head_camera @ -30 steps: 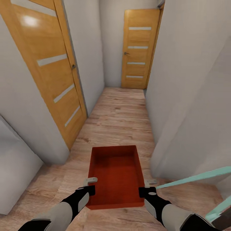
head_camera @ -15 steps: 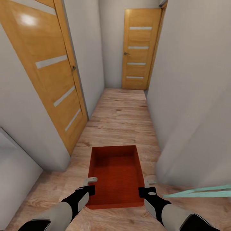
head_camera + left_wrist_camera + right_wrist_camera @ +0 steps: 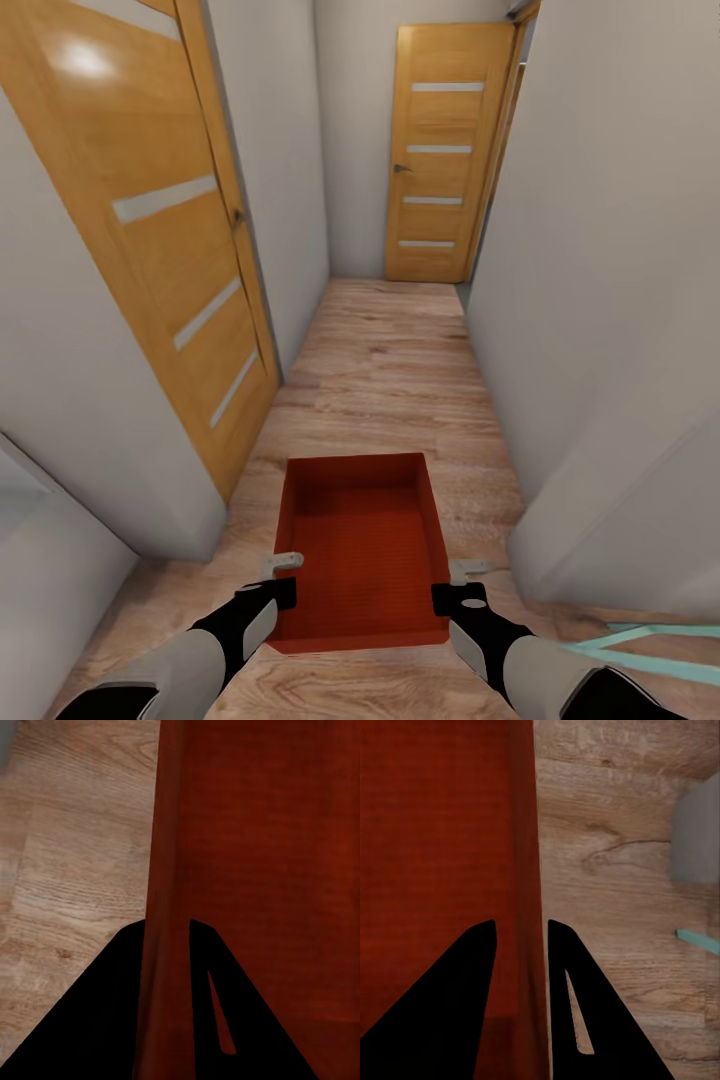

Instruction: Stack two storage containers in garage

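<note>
Right now, from the head camera, one storage container (image 3: 362, 548) sits low in the centre of the frame, carried above the light wood-plank floor (image 3: 385, 380) of a narrow white-walled hallway. The left gripper (image 3: 283, 577) pinches its left wall near the lower left corner, and the right gripper (image 3: 461, 582) pinches the right wall opposite. A honey-coloured door (image 3: 150, 230) runs along the upper left, another door (image 3: 448, 150) closes the corridor at upper centre, and pale teal strips (image 3: 650, 650) lie at lower right. In the left wrist picture the dark fingers (image 3: 105, 1012) straddle the container's red wall (image 3: 169, 870), clamped on it, with planks (image 3: 75, 847) beside. In the right wrist picture the fingers (image 3: 442, 1005) likewise squeeze the wall (image 3: 529, 870), planks (image 3: 615, 870) on the other side.
</note>
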You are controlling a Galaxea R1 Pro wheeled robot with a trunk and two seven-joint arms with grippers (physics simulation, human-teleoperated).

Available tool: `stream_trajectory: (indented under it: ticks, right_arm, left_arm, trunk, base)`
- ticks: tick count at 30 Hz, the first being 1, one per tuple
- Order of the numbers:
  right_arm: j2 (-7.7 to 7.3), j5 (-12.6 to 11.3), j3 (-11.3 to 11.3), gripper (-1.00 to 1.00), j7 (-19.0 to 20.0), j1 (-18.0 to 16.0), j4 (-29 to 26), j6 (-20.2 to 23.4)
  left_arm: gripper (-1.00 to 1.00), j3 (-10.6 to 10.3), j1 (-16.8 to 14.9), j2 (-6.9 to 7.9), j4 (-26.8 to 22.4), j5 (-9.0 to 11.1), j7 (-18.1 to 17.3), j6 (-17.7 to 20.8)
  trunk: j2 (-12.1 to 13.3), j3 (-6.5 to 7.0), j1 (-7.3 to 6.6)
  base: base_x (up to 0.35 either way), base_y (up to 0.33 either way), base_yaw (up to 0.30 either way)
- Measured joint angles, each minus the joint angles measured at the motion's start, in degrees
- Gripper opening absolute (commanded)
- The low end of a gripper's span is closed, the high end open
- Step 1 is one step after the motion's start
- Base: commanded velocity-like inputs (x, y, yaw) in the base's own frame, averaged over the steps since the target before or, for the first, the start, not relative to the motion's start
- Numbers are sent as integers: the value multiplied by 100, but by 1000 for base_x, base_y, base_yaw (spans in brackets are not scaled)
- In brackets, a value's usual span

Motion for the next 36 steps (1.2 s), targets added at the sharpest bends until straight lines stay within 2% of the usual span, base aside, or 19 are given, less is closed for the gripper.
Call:
stream_trajectory:
  ticks: [6, 14, 29, 36]
  right_arm:
    - [-6, -1, -2, -100, 7, 0, 0, -9]
    - [-13, -6, -10, -100, 17, 0, 2, -42]
    - [-5, -2, 4, -100, 7, -1, 5, -9]
    - [-5, 1, 8, -100, 7, -1, 3, 10]
  left_arm:
    - [-100, 3, 0, -6, -1, -5, 3, -6]
    - [-100, -10, 0, -13, -25, -4, 16, -10]
    - [-100, 7, 1, -5, 3, -7, 2, -8]
    - [-100, 15, -1, -5, 22, -7, 2, -11]
  trunk:
    - [0, 0, 0]
    - [0, 0, 2]
    - [0, 0, 3]
    - [0, 0, 0]
  base:
    - [251, 178, -229]
    - [143, 32, -223]
    - [6, 0, -13]
    - [229, 0, 0]
